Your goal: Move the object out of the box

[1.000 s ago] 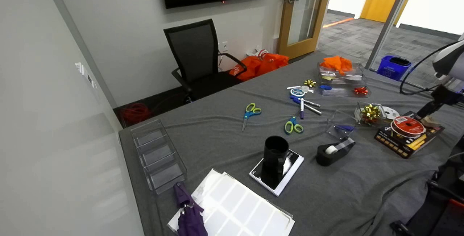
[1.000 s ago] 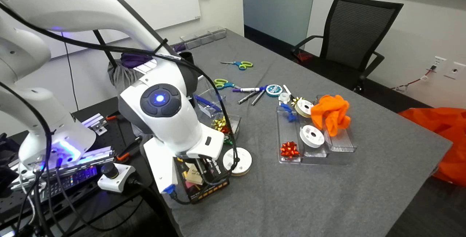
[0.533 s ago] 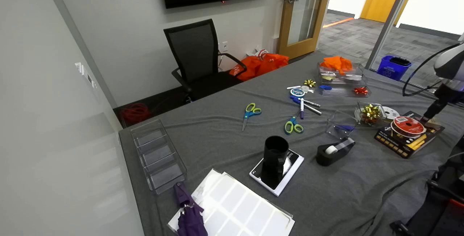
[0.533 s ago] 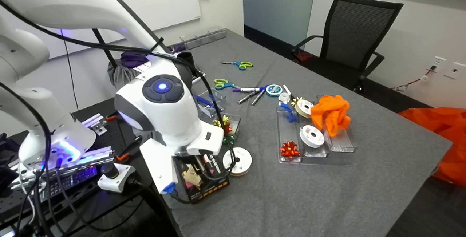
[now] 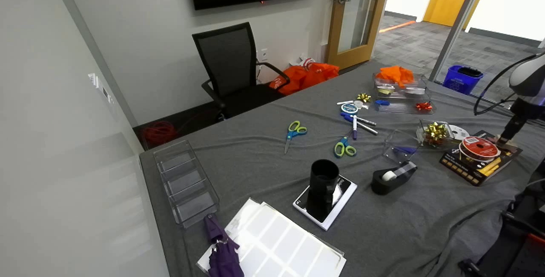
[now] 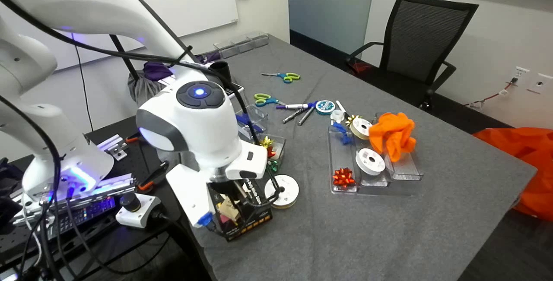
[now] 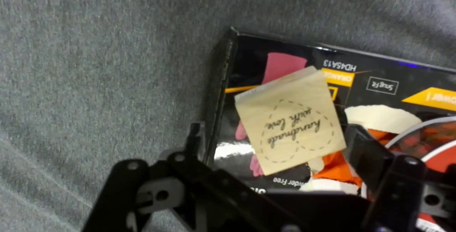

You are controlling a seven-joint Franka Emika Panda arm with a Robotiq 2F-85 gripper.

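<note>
The gripper (image 7: 276,135) is spread wide over the black glove box (image 7: 367,96), fingers (image 7: 370,155) at roughly 9 and 3 o'clock of the tan "handmade with love" label (image 7: 290,121) on top in the wrist view (can't tell if they touch). There's a red-topped ribbon spool (image 7: 443,157) up there too, at the label's 3 o'clock. In an exterior view the box sits on the gray tablecloth (image 5: 404,226), between 2 and 3 o'clock from the tape dispenser (image 5: 392,178).

Under the pincer (image 7: 276,137), matt paper note (image 7: 292,121) on a smooth, glossy, card-looking box (image 7: 374,98); just beside the pincer a red spool (image 5: 473,146) rimmed in clear plastic, nearby a shiny foil-like bow (image 5: 436,133), well apart metal-bladed scissors (image 5: 291,134), and surface (image 7: 107,64) all round is matt creased cloth.
</note>
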